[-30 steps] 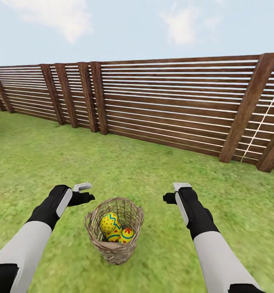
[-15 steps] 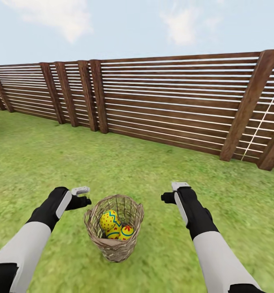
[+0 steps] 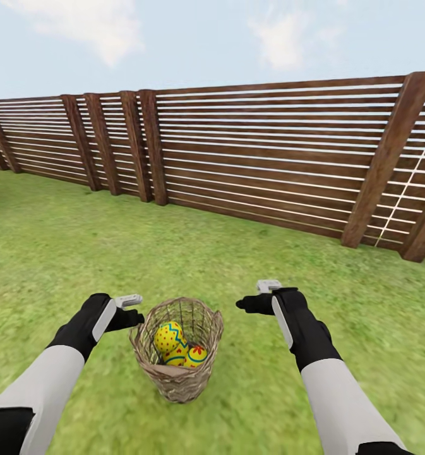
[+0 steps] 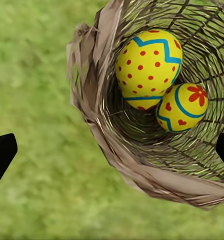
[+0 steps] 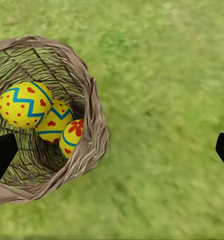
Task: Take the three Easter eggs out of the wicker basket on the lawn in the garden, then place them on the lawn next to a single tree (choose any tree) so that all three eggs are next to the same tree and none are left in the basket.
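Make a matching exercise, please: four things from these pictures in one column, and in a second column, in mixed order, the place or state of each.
Things:
1. Easter eggs
2. wicker basket
3. left gripper
4. fence

Places or states:
A. stands upright on the lawn between the two arms
B. runs along the far edge of the grass
C. lie inside the basket
D. open, holding nothing, beside the basket's rim

Pairs: 1-C, 2-A, 3-D, 4-B

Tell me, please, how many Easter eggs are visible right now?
3, all inside the wicker basket: the largest egg on top, a second egg under it, and a third egg against the wall.
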Tool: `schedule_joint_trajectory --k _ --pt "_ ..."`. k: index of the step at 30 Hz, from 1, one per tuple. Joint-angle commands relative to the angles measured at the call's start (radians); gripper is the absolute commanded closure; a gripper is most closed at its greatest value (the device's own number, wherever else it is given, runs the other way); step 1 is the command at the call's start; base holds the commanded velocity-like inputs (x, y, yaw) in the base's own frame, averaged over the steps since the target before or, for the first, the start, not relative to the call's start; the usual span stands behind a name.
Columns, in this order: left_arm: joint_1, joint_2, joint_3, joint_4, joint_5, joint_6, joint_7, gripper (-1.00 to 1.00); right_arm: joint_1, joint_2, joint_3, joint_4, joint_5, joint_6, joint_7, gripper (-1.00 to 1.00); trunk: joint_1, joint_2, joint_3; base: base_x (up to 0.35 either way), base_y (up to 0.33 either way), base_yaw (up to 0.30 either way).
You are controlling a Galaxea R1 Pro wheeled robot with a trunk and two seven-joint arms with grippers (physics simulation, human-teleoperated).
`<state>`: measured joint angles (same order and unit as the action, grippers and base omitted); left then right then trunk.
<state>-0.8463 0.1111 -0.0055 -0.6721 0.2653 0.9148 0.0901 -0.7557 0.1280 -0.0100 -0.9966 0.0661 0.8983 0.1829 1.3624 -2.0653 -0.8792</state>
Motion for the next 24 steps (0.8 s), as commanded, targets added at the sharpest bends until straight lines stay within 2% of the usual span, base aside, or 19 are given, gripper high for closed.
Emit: schedule_joint_trajectory --k 1,7,16,24 --pt "0.0 0.0 -0.001 -0.001 0.011 0.004 0.01 -1.0 -0.001 0.001 0.0 -0.001 0.006 0.004 0.006 -1.0 0.004 -0.008 -0.004 0.0 0.0 0.0" --pt "0.0 0.001 0.0 -0.001 0.011 0.004 0.01 -1.0 -0.001 0.002 0.005 0.002 0.006 0.002 0.006 -1.0 0.027 -0.05 -0.023 0.0 0.0 0.0" --pt "-0.001 0.008 0.002 -0.006 0.011 0.004 0.01 -1.0 -0.001 0.002 0.005 0.003 0.012 0.001 0.006 -1.0 0.027 -0.05 -0.023 0.006 0.0 0.0" --pt "-0.001 0.011 0.003 -0.001 0.012 0.004 0.01 -1.0 -0.001 0.002 0.005 0.003 0.012 0.001 0.006 -1.0 0.027 -0.05 -0.023 0.244 0.078 0.0"
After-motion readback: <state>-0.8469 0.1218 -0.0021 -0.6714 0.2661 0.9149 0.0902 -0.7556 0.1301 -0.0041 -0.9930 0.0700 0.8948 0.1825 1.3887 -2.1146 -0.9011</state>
